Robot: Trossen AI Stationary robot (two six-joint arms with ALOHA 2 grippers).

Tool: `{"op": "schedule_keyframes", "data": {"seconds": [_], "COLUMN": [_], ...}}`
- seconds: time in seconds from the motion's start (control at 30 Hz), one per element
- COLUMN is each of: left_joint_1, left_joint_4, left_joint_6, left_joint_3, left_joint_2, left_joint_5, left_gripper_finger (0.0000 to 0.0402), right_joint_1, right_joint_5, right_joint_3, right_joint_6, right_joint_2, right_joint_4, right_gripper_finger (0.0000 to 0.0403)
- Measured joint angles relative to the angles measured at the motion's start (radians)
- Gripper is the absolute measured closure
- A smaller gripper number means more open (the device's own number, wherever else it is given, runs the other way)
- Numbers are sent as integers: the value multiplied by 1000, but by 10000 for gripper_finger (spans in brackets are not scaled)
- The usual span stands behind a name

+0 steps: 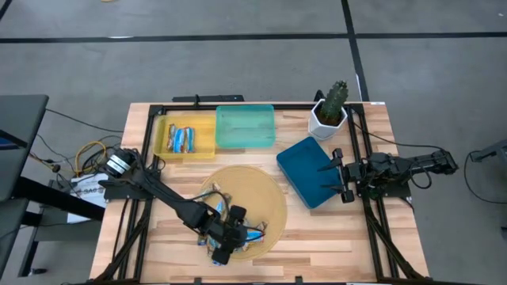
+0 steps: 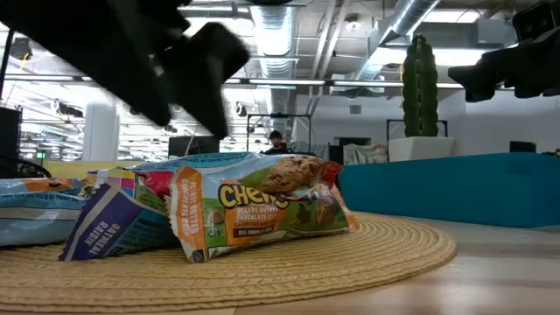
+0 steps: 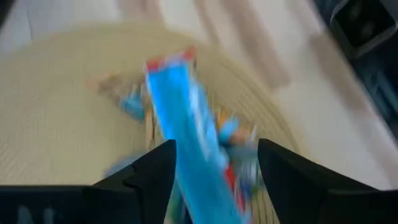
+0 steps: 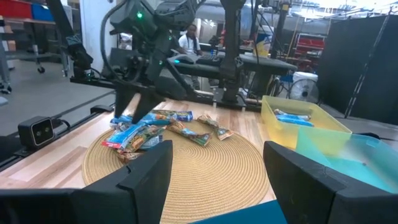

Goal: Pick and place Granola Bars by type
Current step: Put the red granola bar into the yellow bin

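Tan bar wrapper (image 2: 262, 210): "Chewy"; purple-white wrapper (image 2: 105, 229): "OATMEAL RAISIN".

Granola Bars (image 4: 149, 132) heaped on round woven mat, blue ones in yellow tray

Grey floor (image 1: 238, 71) crossed by dark tape lines surrounds the light wooden table (image 1: 333, 237). Exposed ceiling with silver ducts (image 2: 411, 17) and strip lights; white wall (image 2: 490, 122) behind. A person (image 4: 188, 38) sits at distant workstations; dark partition panels (image 4: 367, 62) stand to one side.
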Motion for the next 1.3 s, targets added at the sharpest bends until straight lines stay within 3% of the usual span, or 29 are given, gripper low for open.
{"op": "schedule_keyframes", "data": {"seconds": [0.63, 1.3], "left_joint_1": [37, 48], "left_joint_4": [-30, -47], "left_joint_6": [33, -57], "left_joint_3": [27, 19], "left_joint_2": [45, 58], "left_joint_5": [53, 54], "left_gripper_finger": [215, 292], "right_joint_1": [0, 0], "right_joint_5": [2, 2], "right_joint_3": [0, 0], "right_joint_6": [0, 0], "right_joint_2": [6, 6], "right_joint_4": [1, 3], "right_gripper_finger": [159, 159]}}
